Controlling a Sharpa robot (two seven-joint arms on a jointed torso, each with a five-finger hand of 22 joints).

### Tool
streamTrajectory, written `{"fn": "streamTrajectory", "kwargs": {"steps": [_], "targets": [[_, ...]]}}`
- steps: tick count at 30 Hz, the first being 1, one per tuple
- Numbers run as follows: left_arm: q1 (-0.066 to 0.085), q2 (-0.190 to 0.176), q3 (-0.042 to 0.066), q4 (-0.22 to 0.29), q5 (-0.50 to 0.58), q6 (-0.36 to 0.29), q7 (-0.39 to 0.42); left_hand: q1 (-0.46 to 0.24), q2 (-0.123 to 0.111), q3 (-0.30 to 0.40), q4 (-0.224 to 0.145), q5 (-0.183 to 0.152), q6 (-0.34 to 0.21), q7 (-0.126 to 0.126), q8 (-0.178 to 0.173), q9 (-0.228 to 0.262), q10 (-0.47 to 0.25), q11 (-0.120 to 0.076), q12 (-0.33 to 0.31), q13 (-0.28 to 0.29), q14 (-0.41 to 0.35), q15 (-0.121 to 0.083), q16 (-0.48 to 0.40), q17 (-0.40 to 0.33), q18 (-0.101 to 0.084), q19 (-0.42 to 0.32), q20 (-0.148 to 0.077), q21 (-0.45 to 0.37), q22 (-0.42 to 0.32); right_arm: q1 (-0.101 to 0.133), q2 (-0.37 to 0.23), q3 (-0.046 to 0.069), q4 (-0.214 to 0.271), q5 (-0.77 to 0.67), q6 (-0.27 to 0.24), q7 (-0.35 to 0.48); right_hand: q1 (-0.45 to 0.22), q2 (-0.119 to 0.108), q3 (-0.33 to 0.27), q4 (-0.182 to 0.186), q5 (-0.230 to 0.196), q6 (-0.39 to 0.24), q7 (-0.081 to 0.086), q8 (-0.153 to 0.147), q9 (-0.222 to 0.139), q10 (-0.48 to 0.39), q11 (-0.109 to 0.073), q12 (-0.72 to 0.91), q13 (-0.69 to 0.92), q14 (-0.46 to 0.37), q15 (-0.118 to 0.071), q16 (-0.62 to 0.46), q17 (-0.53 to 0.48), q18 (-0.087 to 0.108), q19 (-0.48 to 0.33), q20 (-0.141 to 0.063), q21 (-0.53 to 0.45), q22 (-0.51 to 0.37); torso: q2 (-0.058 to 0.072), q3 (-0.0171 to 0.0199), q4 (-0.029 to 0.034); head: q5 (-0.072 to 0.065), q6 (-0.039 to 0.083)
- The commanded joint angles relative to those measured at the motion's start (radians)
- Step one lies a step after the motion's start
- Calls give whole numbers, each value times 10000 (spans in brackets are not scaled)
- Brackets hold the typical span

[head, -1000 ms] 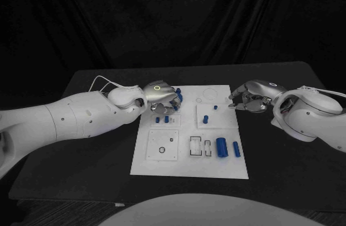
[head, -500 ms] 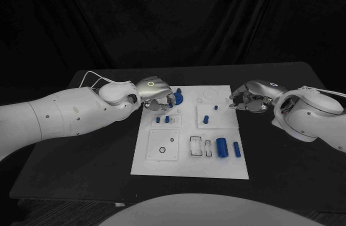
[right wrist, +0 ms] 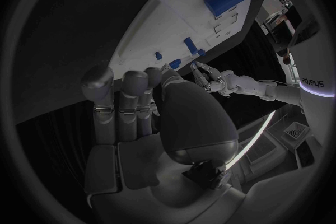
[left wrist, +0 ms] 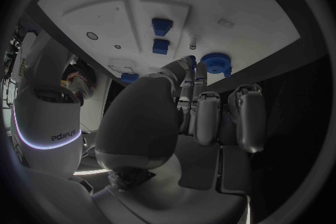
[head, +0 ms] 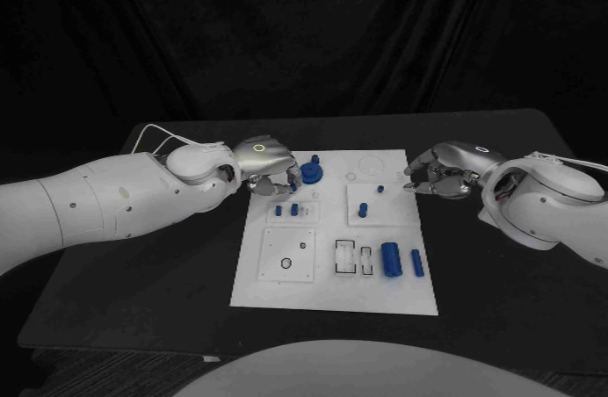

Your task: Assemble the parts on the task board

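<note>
Blue toothed gear [head: 313, 170] beside left hand [head: 270, 170], flat white task board [head: 332, 283]

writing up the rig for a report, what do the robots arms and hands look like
Both arms are glossy white, rounded shells. The left arm carries a thin white cable looped near the wrist. Each silver hand, left hand and right hand, has a small glowing ring on its back.

Black table [head: 507, 283], dark curtain [head: 317, 37] behind it

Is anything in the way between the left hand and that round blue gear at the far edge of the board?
Nothing visible. The left hand sits right beside the blue gear on the task board, its fingers reaching toward it.
</note>
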Motion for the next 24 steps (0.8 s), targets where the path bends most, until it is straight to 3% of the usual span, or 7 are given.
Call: {"fn": "streamTrajectory", "kwargs": {"steps": [1,24], "targets": [[33,-14,10,-7,5,259,17,-117,-3,45,4,23,-50,15,-46,9,-18,-22,-55,-10,-76,12,-62,-12,-92,-75,27,-61,1934,-25,5,6,-2,-22,37,-40,61,46,-34,-16,20,61,6,69,-16,30,-4,-30,-6,24,21,-64,-8,117,-45,3,-35,1094,6,-15,-7,22,-1],[-17,214,9,-386,5,278,-4,-79,-29,105,-61,53,-65,20,-85,-10,24,-20,-125,-68,-114,12,-106,-87,-82,-106,30,-117,1922,-61,-12,6,-9,-21,38,-15,61,46,-34,-16,20,61,6,69,-16,30,-4,-30,-6,24,21,-64,-8,117,-45,3,-35,1094,8,-25,-17,24,-1]]}}
